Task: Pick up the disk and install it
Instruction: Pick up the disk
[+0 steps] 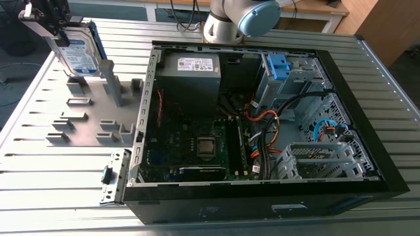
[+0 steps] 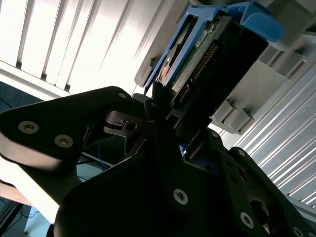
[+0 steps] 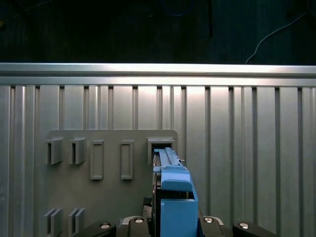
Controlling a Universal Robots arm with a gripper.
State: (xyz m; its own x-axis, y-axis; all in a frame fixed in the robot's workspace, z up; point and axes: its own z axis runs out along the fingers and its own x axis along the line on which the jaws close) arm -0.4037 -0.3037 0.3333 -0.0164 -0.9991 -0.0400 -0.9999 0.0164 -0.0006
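Observation:
The disk (image 1: pixel 78 53), a silver drive with a white-and-blue label and a blue bracket, stands on edge at the far left of the exterior view. My gripper (image 1: pixel 54 30) is shut on its upper end. The disk's lower end sits at the back slots of the grey holder plate (image 1: pixel 85 132); I cannot tell whether it still touches a slot. The second wrist view shows my black fingers (image 2: pixel 158 106) clamped on the disk (image 2: pixel 207 54), its connector edge facing the camera. The first wrist view looks down the disk's blue bracket (image 3: pixel 173 197) towards a slot of the plate (image 3: pixel 108 197).
An open black computer case (image 1: pixel 367 147) lies on the ribbed metal table (image 1: pixel 52 167), on the exterior view's right. Inside it are a grey power supply box (image 1: pixel 190 73), a motherboard, cables and a metal drive cage with a light-blue clip (image 1: pixel 278 66). The arm's base (image 1: pixel 226 22) stands behind the case.

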